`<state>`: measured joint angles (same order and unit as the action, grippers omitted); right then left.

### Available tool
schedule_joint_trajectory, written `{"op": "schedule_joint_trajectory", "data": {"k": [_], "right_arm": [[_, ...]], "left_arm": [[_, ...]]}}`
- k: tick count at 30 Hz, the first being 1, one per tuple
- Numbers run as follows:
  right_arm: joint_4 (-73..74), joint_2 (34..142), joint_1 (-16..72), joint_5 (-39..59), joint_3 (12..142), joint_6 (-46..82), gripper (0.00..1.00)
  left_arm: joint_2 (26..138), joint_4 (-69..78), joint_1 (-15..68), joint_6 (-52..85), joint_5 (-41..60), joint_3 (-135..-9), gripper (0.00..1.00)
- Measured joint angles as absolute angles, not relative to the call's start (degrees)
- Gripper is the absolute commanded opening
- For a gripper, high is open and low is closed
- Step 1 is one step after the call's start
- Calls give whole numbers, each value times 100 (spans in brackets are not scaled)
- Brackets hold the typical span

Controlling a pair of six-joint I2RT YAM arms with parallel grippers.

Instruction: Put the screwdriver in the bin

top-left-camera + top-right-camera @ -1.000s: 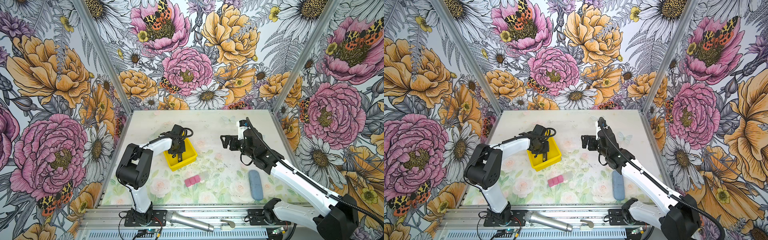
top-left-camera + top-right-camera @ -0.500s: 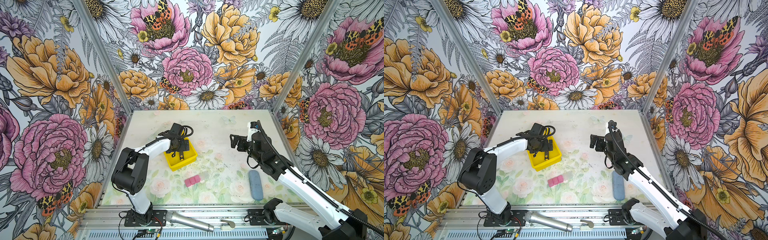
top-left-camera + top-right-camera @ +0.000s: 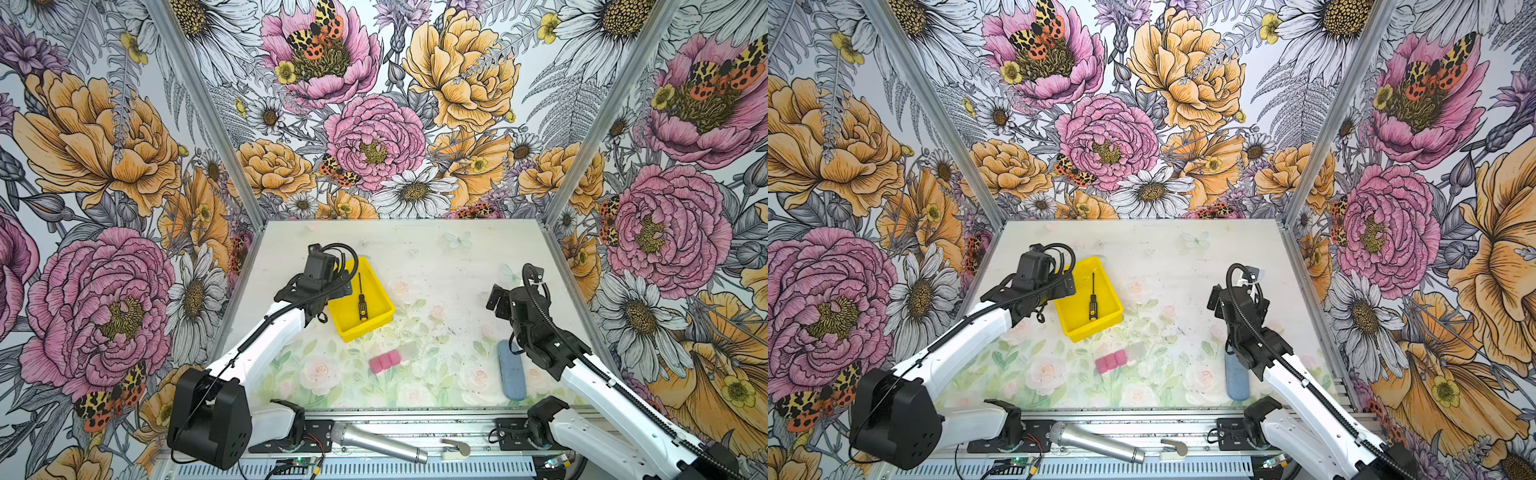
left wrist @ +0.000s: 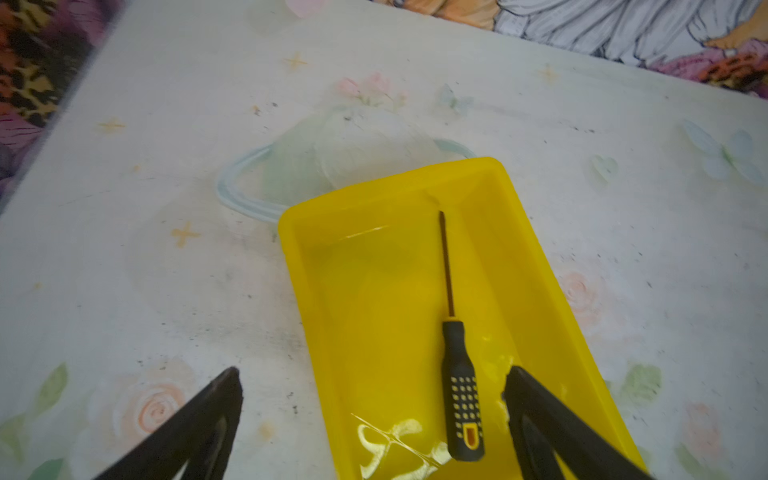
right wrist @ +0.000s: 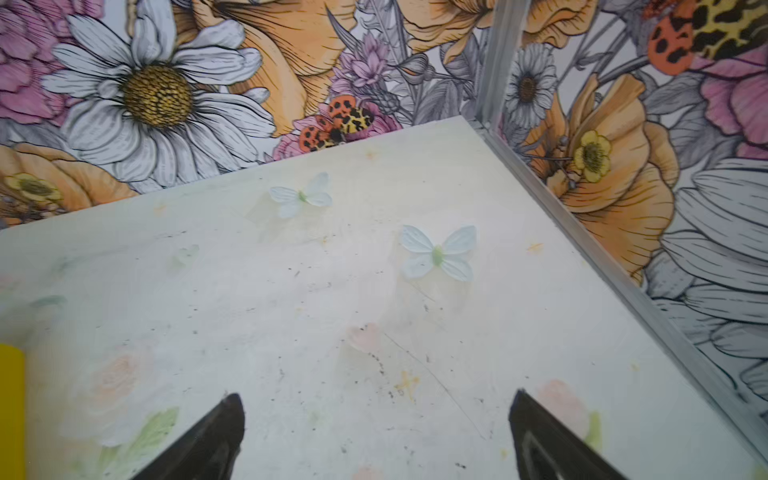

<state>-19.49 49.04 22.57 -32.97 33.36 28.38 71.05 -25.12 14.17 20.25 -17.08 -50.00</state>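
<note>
1. Nearest of all, a microphone (image 3: 378,442) is lying on the front rail (image 3: 469,430), well in front of the bin (image 3: 365,326).
2. Pink blocks (image 3: 384,360) are sitting on the table (image 3: 436,257) just in front of the bin, and a blue case (image 3: 512,370) is lying well to the bin's right and nearer the front.
3. The screwdriver (image 3: 361,297) is lying flat on the bin's floor. Its long axis is running roughly along the bin's length, slightly askew to the walls. Its shaft tip is pointing at the bin's far end and its yellow butt is facing the near end.
4. The left gripper (image 4: 374,372) is hovering at the bin's near-left part, its jaws spread wide and gripping nothing. One finger (image 4: 540,415) is hanging over the bin's floor beside the handle, and the other is hanging outside the bin, over the table.
5. The right gripper (image 5: 378,395) is hovering well to the bin's right, also spread wide and empty.
6. Farthest back, a floral wall (image 3: 374,137) is rising behind the bin.
</note>
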Motion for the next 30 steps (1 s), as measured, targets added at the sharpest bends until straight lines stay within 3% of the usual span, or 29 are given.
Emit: {"op": "schedule_joint_trajectory", "data": {"k": [6, 12, 22, 30], "right_arm": [[-1463, 4856, 1481, -3395, 2646, 2333, 99], [-405, 5133, 954, -2858, 2392, 1566, 100], [2071, 6895, 235, -2029, 1964, 1004, 100], [3872, 8442, -119, -1286, 2233, 794, 99]], "left_arm": [[6847, -1317, 735, 1750, -2355, -4091, 99], [6860, 392, 489, 1138, -2432, -3192, 99], [7817, 3612, 220, 283, -1975, -2025, 99], [8851, 5052, 200, 1, -1352, -1957, 99]]}}
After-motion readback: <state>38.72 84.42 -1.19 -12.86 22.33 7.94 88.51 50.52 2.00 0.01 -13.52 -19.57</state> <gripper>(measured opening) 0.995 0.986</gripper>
